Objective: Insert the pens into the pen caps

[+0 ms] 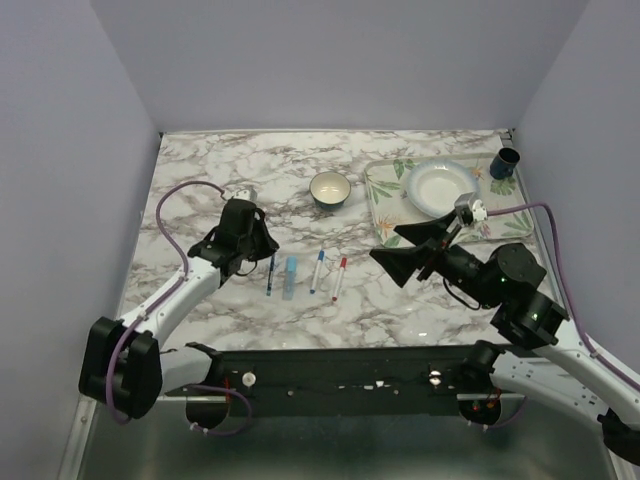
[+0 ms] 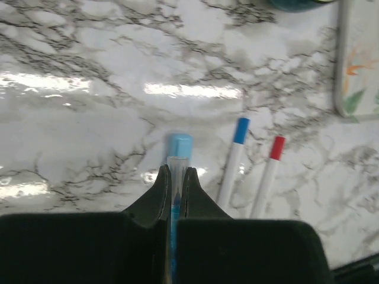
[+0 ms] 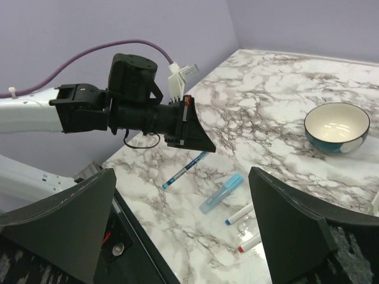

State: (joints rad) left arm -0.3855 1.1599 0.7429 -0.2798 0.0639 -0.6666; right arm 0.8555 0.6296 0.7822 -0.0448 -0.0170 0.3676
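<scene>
Left claw (image 1: pixel 268 246) was clamped shut on a thin blue pen (image 1: pixel 271 275) at 9 o'clock of the white pens (image 1: pixel 317 271); right claw (image 1: pixel 385 244) gaped wide, empty, at their 3 o'clock.

Marble table (image 1: pixel 420 300) with pens (image 1: pixel 317 270), bowl (image 1: pixel 330 189), tray (image 1: pixel 385 215)

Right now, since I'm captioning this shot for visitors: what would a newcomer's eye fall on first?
A row of pens lies in the middle of the marble table, between the two arms. The right gripper gapes wide open just beside them, in front of a flowered tray holding a white plate. A bowl sits behind the pens.
</scene>
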